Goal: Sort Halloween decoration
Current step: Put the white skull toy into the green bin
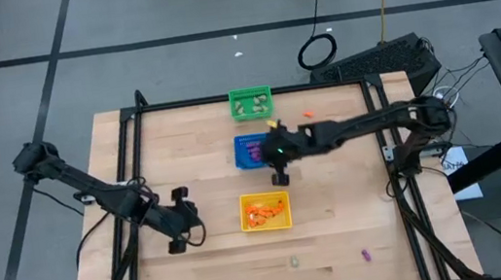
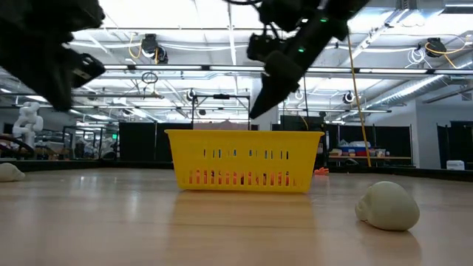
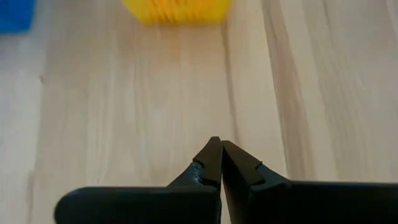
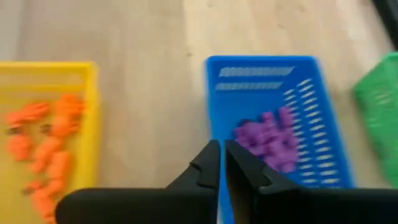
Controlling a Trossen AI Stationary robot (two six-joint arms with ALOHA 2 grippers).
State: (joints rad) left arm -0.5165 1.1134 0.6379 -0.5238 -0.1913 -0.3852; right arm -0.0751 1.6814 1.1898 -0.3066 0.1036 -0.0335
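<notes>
Three rectangular baskets stand in a row down the table's middle. The green basket (image 1: pixel 250 103) holds pale trinkets, the blue basket (image 1: pixel 252 150) holds purple trinkets (image 4: pixel 270 140), and the yellow basket (image 1: pixel 266 211) holds orange trinkets (image 4: pixel 43 143). My right gripper (image 1: pixel 280 177) hangs shut and empty above the gap between the blue and yellow baskets, fingertips (image 4: pixel 211 158) together. My left gripper (image 1: pixel 181 238) is shut and empty (image 3: pixel 219 152) over bare wood left of the yellow basket. Loose trinkets lie on the table: an orange one (image 1: pixel 307 113), a pale one (image 1: pixel 295 262) and a purple one (image 1: pixel 366 255).
A pale skull-like trinket (image 2: pixel 388 205) lies on the wood near the front edge, and another pale piece (image 2: pixel 9 171) lies at the far left of the low view. A black frame rail (image 1: pixel 254 93) borders the table. Bare wood lies around the left gripper.
</notes>
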